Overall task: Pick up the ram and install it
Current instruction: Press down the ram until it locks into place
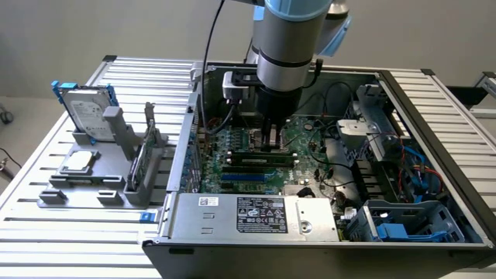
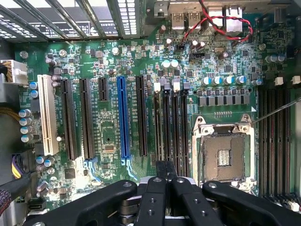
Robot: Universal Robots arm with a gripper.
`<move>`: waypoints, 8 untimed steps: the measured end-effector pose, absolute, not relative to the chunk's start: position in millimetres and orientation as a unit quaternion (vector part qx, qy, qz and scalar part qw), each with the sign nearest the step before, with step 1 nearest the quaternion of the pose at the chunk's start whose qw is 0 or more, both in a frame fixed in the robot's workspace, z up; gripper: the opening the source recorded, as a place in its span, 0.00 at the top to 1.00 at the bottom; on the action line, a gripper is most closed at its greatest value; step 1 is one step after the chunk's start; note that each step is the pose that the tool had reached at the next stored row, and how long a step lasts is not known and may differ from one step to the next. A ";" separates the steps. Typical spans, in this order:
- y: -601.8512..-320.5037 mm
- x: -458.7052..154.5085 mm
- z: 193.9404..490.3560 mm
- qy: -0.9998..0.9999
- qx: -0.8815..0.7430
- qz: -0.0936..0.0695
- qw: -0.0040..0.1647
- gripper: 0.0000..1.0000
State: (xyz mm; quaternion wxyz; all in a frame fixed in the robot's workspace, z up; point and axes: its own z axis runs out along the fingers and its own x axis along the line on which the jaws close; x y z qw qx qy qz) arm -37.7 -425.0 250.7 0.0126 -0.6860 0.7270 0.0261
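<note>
One gripper (image 1: 271,145) you run stands inside the computer case (image 1: 434,122), its fingers (image 2: 165,181) clamped together on the ram (image 1: 263,154) over the motherboard (image 2: 108,94).

Silver-grey arm (image 1: 288,40), black gripper (image 2: 164,181)

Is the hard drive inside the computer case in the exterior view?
No. The hard drive stands upright in a grey holder on the slatted table, outside the case, toward the exterior view's left.

Probably lab: robot arm (image 1: 288,40), opened computer (image 1: 326,174)
</note>
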 end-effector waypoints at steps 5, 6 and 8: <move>-425.0 -37.7 250.7 0.727 -0.686 0.026 0.013 0.89; -425.0 -37.7 250.7 0.727 -0.686 0.026 0.013 0.89; -425.0 -37.7 250.7 0.727 -0.686 0.026 0.013 0.89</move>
